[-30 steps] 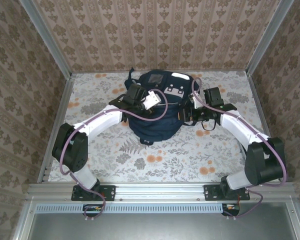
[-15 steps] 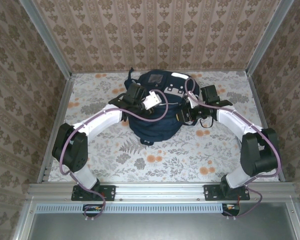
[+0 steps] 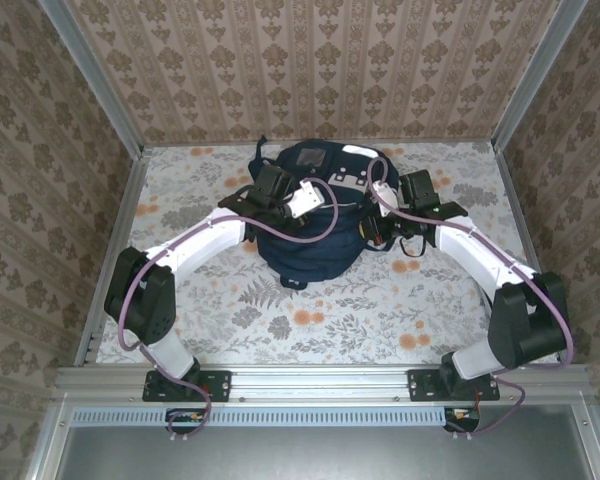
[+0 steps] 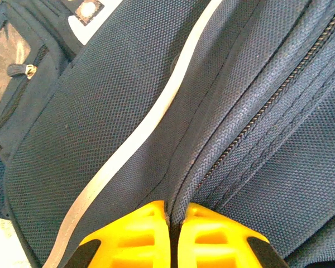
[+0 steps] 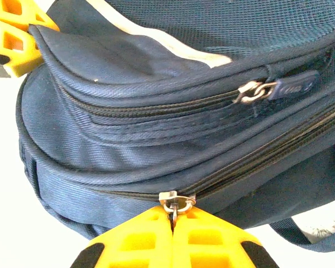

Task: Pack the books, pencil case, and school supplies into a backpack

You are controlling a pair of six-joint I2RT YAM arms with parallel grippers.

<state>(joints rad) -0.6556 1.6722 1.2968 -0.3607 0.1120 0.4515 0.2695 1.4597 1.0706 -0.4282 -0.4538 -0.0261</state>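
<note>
Backpack [image 3: 310,215] lies at the far middle of the table [image 3: 380,300], between the two arms, its white stripe up. On its left flank the left tool [image 4: 173,209] has its yellow fingers pressed together on a ridge of navy fabric beside a closed zipper, apparently to brace the bag. On the right flank the right tool [image 5: 173,215] is pinched shut on the metal zipper pull [image 5: 177,200] of the lower, main zipper. A second pull [image 5: 257,89] sits untouched on the pocket above.

The coming move likely turns on that zipper track. From the right tool it runs sideways along the bag's wall, curving up and away to the right, so the pull should travel along that line rather than outward. The right arm is the one placed for it.
</note>
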